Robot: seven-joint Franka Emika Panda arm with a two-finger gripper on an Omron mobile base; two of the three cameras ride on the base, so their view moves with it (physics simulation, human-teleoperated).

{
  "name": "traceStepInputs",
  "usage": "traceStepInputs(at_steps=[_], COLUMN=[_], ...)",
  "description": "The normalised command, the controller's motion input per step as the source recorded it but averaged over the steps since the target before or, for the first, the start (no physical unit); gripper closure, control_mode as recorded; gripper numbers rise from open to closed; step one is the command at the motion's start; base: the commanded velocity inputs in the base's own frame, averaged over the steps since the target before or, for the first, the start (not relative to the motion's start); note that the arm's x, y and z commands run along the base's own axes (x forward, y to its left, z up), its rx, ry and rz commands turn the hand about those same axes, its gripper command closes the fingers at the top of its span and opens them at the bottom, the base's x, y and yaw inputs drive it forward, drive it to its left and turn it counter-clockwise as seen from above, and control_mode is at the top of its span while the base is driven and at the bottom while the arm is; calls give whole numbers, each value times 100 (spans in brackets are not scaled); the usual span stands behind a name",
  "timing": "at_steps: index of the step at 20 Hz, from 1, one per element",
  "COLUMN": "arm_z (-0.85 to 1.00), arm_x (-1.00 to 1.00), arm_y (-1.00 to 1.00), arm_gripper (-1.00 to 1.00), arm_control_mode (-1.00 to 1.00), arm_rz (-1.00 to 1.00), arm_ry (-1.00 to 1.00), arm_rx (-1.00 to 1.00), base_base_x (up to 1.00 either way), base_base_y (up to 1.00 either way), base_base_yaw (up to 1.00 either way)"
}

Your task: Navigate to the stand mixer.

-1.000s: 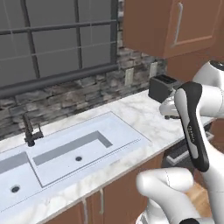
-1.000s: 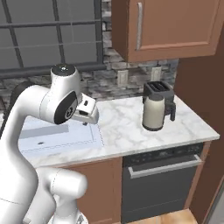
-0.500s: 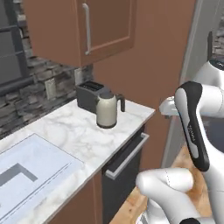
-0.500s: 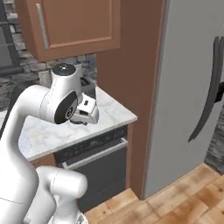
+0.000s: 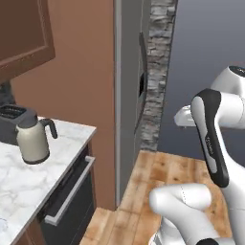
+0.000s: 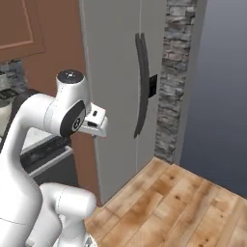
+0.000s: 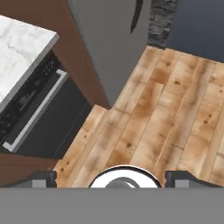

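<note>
You are driving a base with nothing to carry, so the arm is sitting folded up over it, out of the way of cabinets and doors. The gripper (image 7: 112, 177) is pointing down at the wooden floor (image 7: 175, 109); its two dark fingertips (image 7: 41, 178) are standing wide apart at the bottom of the hand view, so the jaws are open and holding nothing, which fits a task that asks only for travel.

The stand mixer is not among what these views are taking in, so you cannot tell yet where it stands. You are looking at the right-hand end of the kitchen counter, where a cream kettle (image 5: 32, 139) is standing just in front of a low black toaster (image 5: 12, 122) near the back edge; neither is your goal. Below the counter's front edge a dark dishwasher (image 5: 67, 191) is showing its long handle. Past the counter's end corner a tall grey fridge (image 6: 120, 87) is rising, with a stone wall (image 6: 178, 72) beyond it.

Judging from this, the search is unfinished, and turning further will likely be needed.
</note>
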Motion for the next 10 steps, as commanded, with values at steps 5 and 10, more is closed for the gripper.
traceStepInputs(at_steps=[5, 10], arm_z=[0, 0], arm_x=[0, 0], arm_y=[0, 0], arm_gripper=[-100, -100], arm_control_mode=[100, 100], arm_rz=[0, 0], arm_ry=[0, 0], arm_rx=[0, 0], base_base_x=[0, 0], base_base_y=[-85, -78], base_base_yaw=[-53, -55])
